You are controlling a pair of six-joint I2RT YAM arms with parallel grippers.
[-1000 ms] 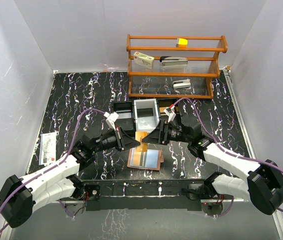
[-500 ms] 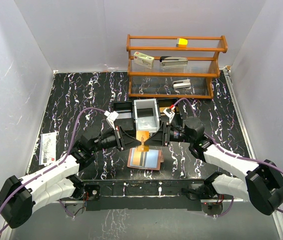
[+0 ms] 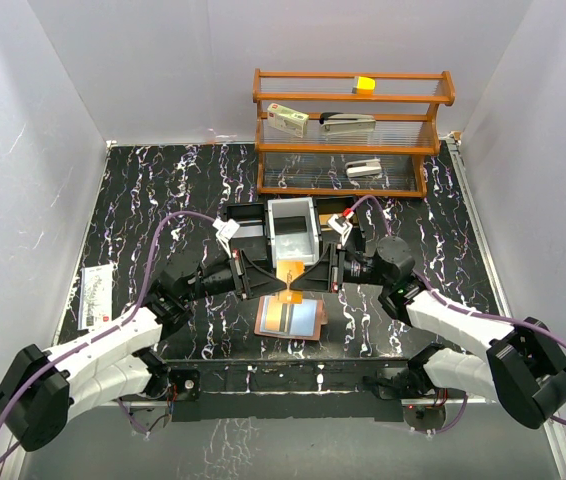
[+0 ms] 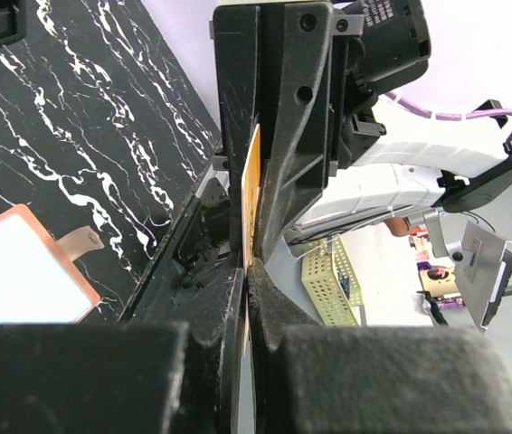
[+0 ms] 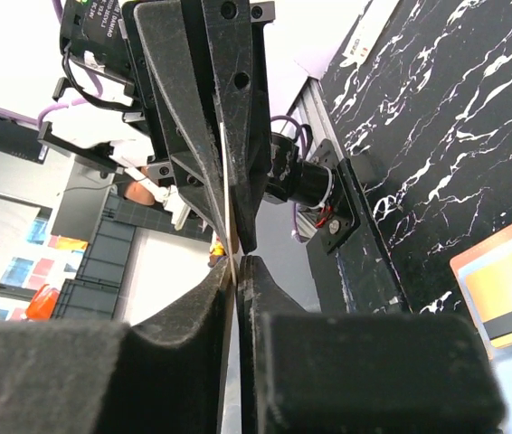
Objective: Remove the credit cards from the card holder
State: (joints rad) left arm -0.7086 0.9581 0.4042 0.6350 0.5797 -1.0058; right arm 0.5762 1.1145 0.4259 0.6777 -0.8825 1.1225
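The yellow-orange card (image 3: 289, 271) is held broad face up just above the open card holder (image 3: 288, 318), which lies flat on the table (image 3: 163, 190) with other cards (image 3: 303, 318) showing inside. The left gripper (image 3: 276, 282) and right gripper (image 3: 302, 282) both pinch it, so this looks like a handover. Next, one gripper must release.

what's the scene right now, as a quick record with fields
left gripper: shut on the yellow-orange card
right gripper: shut on the same card, from the opposite side
yellow-orange card: held broad face up between both grippers, above the card holder
card holder: open flat on the table, more cards showing inside
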